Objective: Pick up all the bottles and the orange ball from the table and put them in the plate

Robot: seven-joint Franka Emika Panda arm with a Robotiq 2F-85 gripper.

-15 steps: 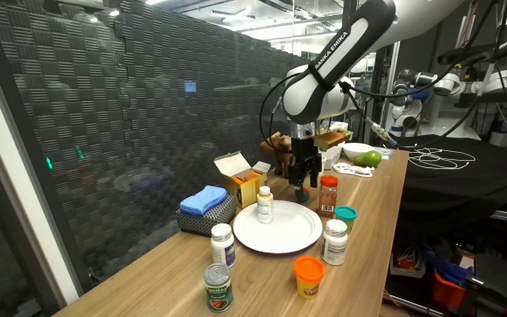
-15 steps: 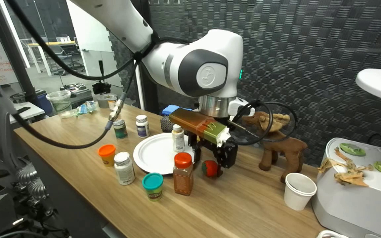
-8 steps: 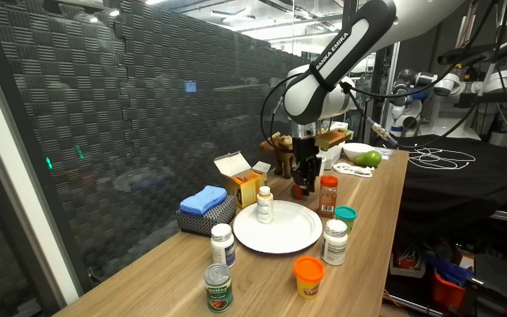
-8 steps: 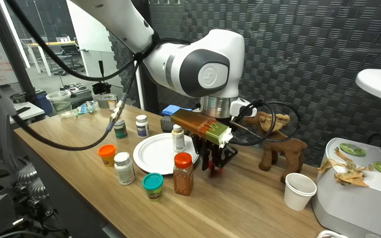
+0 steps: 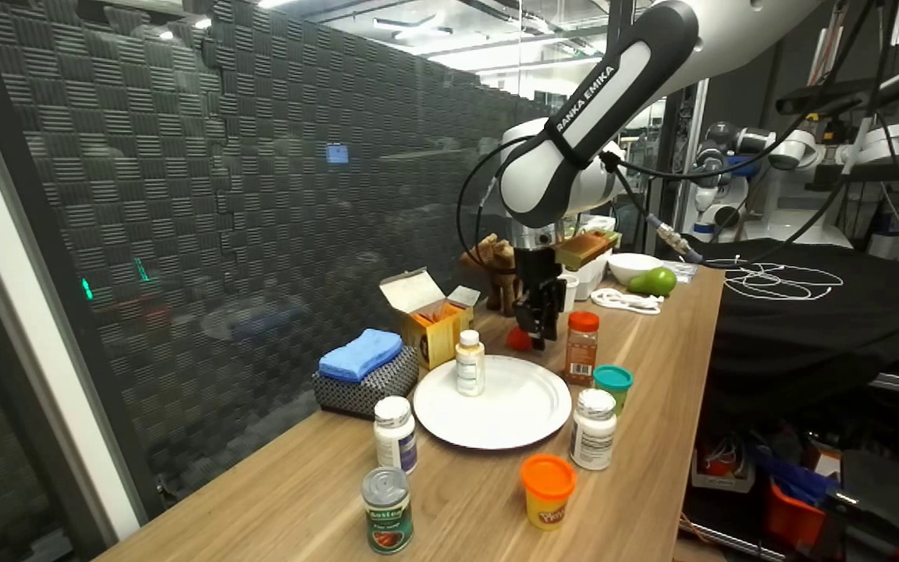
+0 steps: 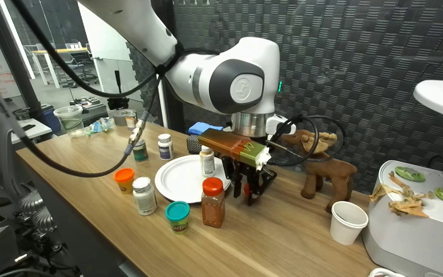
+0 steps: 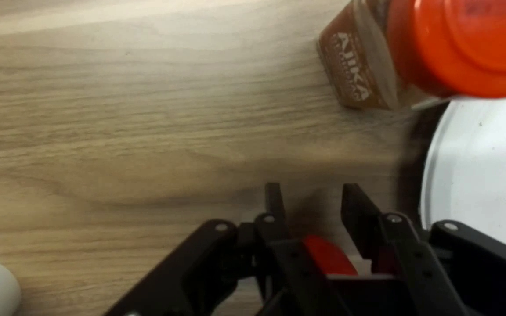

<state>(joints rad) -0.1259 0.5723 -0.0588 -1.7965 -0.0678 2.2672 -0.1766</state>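
Observation:
The orange ball (image 5: 519, 339), reddish in these views, lies on the table (image 5: 496, 499) behind the plate (image 5: 508, 425). My gripper (image 7: 312, 189) is low beside it, jaws partly apart, fingertips holding nothing. In the wrist view the ball (image 7: 330, 259) shows past the fingers, mostly hidden by them. A white-capped bottle (image 5: 470, 367) stands upright on the plate. Around the plate stand a red-capped jar (image 6: 213, 204), a white bottle (image 6: 144, 196), a blue-labelled white bottle (image 5: 396, 437), a teal-lidded tub (image 6: 177, 217), an orange-lidded tub (image 5: 548, 492) and a green can (image 5: 387, 511).
An opened yellow carton (image 5: 438, 332) and a blue cloth (image 5: 361, 353) on a dark woven box (image 5: 371, 386) line the wall side. A brown moose toy (image 6: 333, 171), paper cups (image 6: 348, 223) and a grey appliance (image 6: 417, 215) stand beyond the gripper.
The jaws were wide a second ago and have since drawn partly together. The ball has turned and shifted out to the gripper's wall side; the arm has barely moved.

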